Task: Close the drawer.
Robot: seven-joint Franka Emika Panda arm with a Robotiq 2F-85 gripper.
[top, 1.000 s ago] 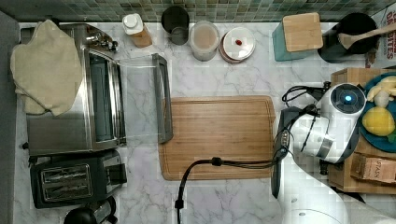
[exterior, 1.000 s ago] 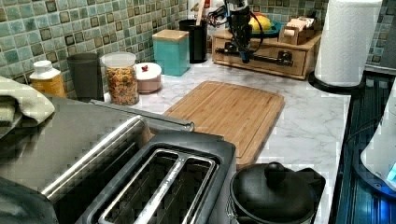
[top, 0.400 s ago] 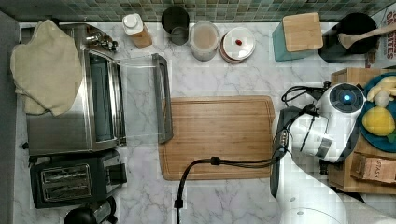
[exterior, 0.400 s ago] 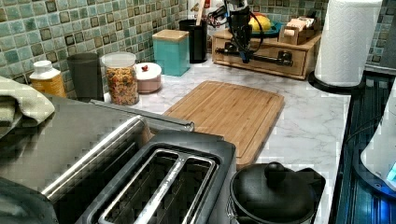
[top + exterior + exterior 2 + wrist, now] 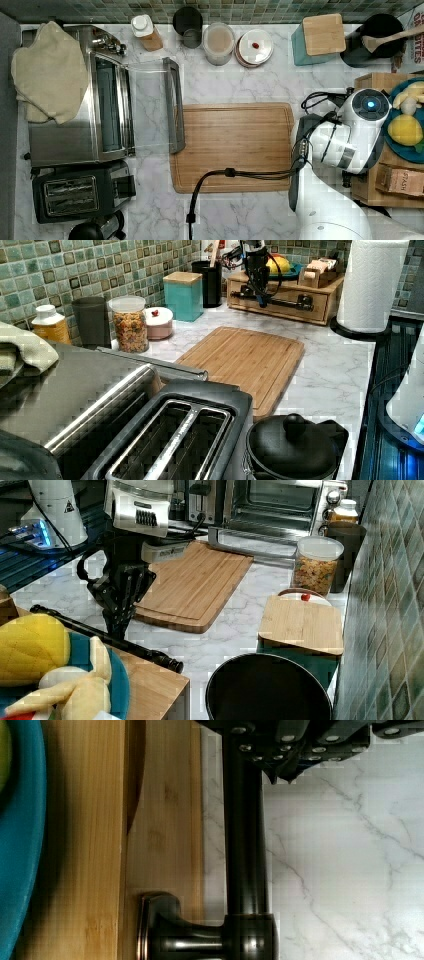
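Gripper: the gripper is seen at the dark bar handle, pointed down at it; in the wrist view it sits right at the bar.
Jaws: pinched together.
Drawer: the drawer is found at 1 o'clock in the left view, in the wooden box under the teal plate; its front is shut flush with the box.
Cutting board: the cutting board is placed mid-counter, at 9 o'clock from the arm in the top view.
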